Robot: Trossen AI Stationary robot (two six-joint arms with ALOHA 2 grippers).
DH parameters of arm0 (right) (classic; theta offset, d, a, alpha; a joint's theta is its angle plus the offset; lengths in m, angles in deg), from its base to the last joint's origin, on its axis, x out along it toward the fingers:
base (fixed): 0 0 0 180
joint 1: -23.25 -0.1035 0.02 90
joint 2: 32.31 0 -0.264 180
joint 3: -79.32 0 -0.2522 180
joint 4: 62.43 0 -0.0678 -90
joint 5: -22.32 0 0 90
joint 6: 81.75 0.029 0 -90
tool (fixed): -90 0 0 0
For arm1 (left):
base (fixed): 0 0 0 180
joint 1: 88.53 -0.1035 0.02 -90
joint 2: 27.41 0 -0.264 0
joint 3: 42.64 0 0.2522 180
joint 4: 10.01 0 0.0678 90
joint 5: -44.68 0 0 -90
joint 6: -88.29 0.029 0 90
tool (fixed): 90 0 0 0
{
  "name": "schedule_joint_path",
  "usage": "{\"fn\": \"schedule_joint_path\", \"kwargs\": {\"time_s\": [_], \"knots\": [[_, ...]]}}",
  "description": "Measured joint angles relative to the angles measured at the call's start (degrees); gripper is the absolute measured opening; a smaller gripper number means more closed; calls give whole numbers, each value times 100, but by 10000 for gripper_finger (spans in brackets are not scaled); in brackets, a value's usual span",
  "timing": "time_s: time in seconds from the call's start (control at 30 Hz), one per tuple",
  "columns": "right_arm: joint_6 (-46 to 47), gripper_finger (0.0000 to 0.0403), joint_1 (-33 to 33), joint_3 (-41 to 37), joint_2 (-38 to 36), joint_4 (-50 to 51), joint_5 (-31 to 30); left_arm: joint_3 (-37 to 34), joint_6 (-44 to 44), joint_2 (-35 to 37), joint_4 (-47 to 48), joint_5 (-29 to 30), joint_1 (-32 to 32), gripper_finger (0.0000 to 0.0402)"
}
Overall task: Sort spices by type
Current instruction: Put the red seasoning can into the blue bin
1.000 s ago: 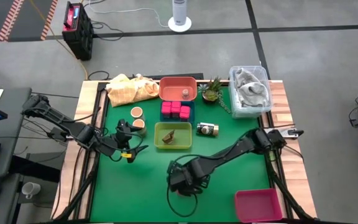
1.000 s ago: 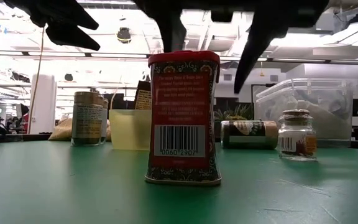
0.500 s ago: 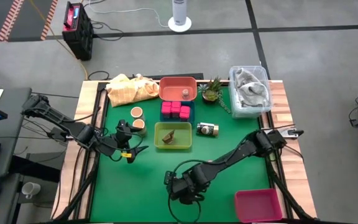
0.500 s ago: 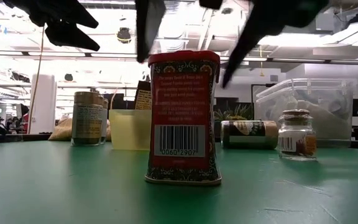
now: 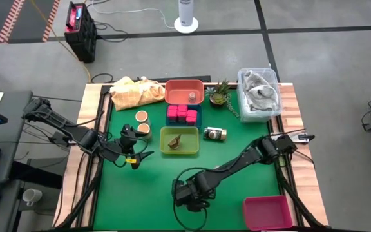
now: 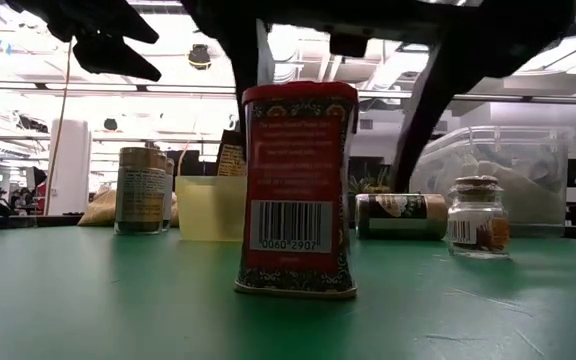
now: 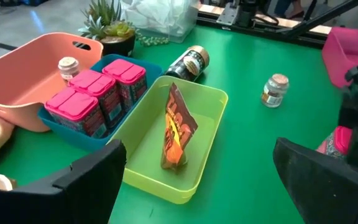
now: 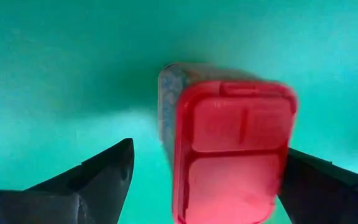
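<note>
A red spice tin with a pink lid [image 6: 296, 190] stands upright on the green mat near the table's near edge. My right gripper [image 8: 210, 180] hangs open over it, pointing down, with one finger on each side of the lid [image 8: 232, 149]. My left gripper [image 7: 201, 180] waits open above the mat's left part [image 5: 134, 152], holding nothing. Three like pink-lidded tins [image 5: 182, 115] stand in a blue tray. Two tan round jars [image 5: 143, 122] stand left of it. A brown packet [image 7: 176, 127] lies in the yellow-green tray [image 5: 167, 147]. My right gripper straddles the tin's pink lid from above, pointing down, with its fingers apart. One finger [image 8: 328, 186] lies close against the lid's edge in the right wrist view; I cannot tell whether it touches. The other finger [image 8: 92, 180] stands clear of the tin.
A salmon tray [image 5: 176, 86] holds one small jar [image 5: 191, 97]. A dark jar [image 5: 215, 134] lies on its side, and a corked glass jar [image 7: 274, 90] stands near it. A pink tray [image 5: 267, 211] sits at the near right, with a clear bin [image 5: 258, 93], a plant [image 5: 219, 92] and a yellow cloth [image 5: 134, 92] along the far edge.
My right gripper has moved toward the table's near edge and come down, so its fingers now stand on either side of the red tin's top. The left arm has kept still.
</note>
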Motion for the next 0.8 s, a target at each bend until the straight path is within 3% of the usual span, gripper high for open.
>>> {"fn": "schedule_joint_path", "kwargs": {"time_s": [0.2,0.57,0.8], "knots": [[8,356,-10,18,40,-5,129,1,-5,-1,-10,0,0,389],[170,234,-21,134,38,108,118,1,51,-1,0,0,0,389],[848,229,259,1072,37,714,-256,1,373,1,-102,75,0,389]]}}
